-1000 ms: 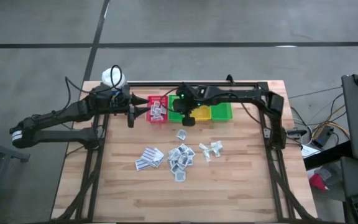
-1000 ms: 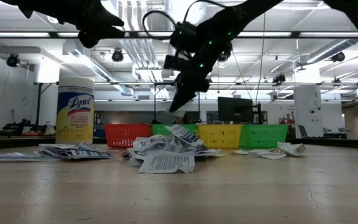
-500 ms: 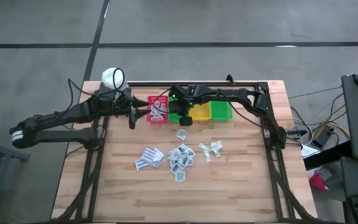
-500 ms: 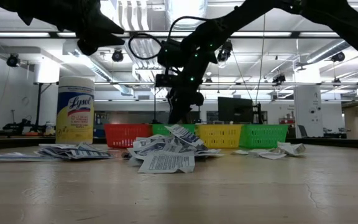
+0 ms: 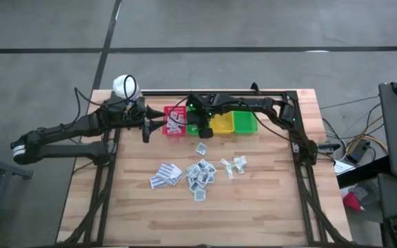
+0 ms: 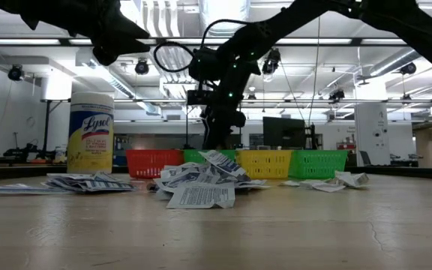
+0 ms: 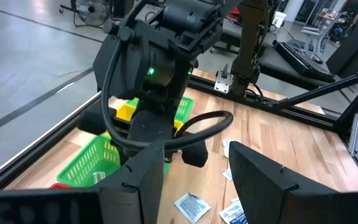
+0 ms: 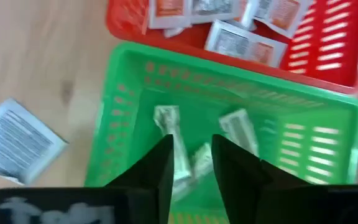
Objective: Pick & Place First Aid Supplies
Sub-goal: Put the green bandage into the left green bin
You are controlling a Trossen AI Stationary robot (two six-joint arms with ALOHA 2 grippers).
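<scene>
Moved: right gripper [image 5: 200, 128] has lowered and begun to open above the green bin since a second ago; the rest is unchanged.
Wipes canister [image 5: 125, 85]: upper left of the high view, at the table's far left corner; white cap, yellow body.
Left gripper [image 5: 145, 128]: left of centre, just left of the red bin, above the table; fingers partly parted, holding nothing.
Red bin [image 5: 174, 131]: upper centre, several white sachets with orange print inside.
Green bin [image 8: 124, 118]: next to the red one, directly under the right gripper; crumpled packets [image 8: 173, 134] lie on its floor.
Right gripper fingers [image 8: 160, 168]: partly open with a gap between them, nothing clamped in the wrist view.
Yellow bin [image 5: 222, 127]: right of the gripper.
Second green bin [image 5: 246, 122]: rightmost of the row.
First aid supplies [image 5: 200, 173]: loose sachets heaped mid-table, below the bins; a flat bundle to the left, a few wrapped packets to the right.
</scene>
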